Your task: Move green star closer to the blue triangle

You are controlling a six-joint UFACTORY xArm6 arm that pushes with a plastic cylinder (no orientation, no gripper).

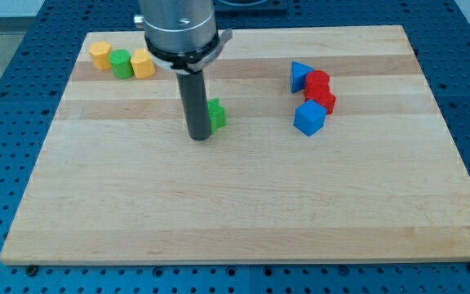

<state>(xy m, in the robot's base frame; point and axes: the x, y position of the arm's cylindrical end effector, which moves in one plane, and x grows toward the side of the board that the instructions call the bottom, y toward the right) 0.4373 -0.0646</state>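
Note:
The green star (217,115) lies on the wooden board (243,196), left of centre, and the rod hides its left part. My tip (199,137) rests on the board at the star's lower left, touching or almost touching it. The blue triangle (301,75) lies at the upper right, well to the right of the star.
Two red blocks (320,90) sit right below the blue triangle, with a blue cube (309,118) under them. At the upper left stand a yellow block (99,55), a green cylinder (121,64) and another yellow block (144,63) in a row.

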